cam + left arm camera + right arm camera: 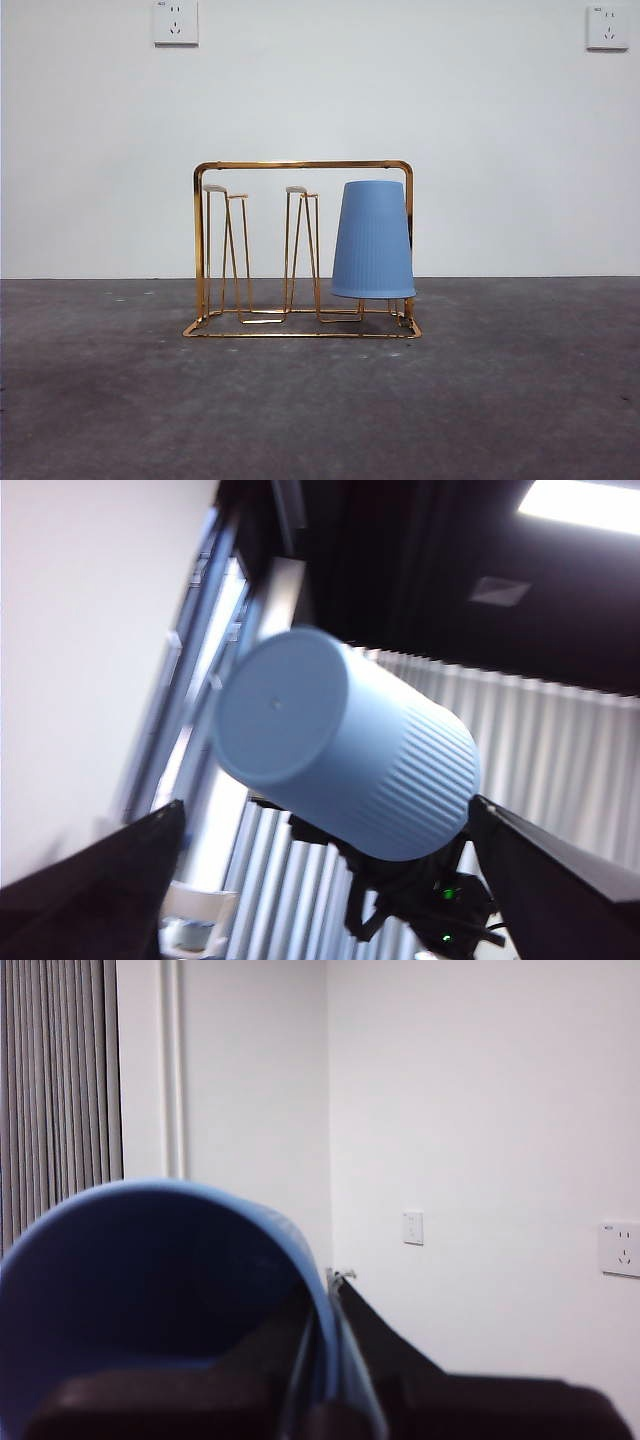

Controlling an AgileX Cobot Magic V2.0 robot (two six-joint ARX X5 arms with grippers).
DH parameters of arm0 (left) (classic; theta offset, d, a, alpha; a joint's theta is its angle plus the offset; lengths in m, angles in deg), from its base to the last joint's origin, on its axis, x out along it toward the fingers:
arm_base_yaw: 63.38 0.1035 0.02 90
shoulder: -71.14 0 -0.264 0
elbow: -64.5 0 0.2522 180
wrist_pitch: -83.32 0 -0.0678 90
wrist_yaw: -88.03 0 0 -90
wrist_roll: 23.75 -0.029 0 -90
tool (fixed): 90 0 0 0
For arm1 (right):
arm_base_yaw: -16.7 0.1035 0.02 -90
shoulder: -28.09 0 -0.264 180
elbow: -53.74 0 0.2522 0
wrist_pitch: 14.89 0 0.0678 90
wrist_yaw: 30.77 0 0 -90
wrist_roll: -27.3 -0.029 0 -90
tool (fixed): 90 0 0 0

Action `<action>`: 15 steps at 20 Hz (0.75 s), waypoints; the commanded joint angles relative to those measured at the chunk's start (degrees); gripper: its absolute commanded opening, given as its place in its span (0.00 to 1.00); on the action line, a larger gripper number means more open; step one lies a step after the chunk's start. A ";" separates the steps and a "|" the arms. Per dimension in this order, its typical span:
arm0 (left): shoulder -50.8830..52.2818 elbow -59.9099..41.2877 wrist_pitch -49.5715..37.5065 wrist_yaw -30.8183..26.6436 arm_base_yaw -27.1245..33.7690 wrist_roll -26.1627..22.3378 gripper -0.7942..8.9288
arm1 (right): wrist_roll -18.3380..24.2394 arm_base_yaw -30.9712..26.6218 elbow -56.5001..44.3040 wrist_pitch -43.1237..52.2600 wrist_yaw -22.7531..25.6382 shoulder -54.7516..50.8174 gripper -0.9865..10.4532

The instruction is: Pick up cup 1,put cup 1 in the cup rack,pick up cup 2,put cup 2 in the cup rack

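Observation:
The gold wire cup rack (300,165) stands mid-table in the front view. Cup 1 (373,240), blue and ribbed, sits upside down on the rack's right prong. Cup 2 (150,1290), also blue and ribbed, is held in the air out of the front view, its rim pinched by my right gripper (330,1285), which is shut on it. From the left wrist view, cup 2 (340,755) shows its flat bottom, with the right gripper (420,890) below it. My left gripper (325,805) is open, its jaws wide apart and holding nothing.
The rack's left prongs (227,250) and middle prongs (302,250) are bare. A dark grey tabletop (320,400) runs to a white wall with two sockets (175,22). No arm shows in the front view.

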 commanded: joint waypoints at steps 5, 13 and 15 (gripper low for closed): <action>-6.21 -0.33 -14.53 1.64 1.57 9.16 0.57 | 0.22 0.07 -0.15 3.76 -2.95 0.13 0.07; -11.58 -0.33 -29.83 2.10 2.71 17.29 0.57 | 0.15 0.07 -0.15 6.36 -4.52 1.73 0.07; -12.28 -0.33 -30.93 2.08 3.04 18.43 0.57 | 0.15 0.07 -0.15 6.80 -4.44 2.60 0.07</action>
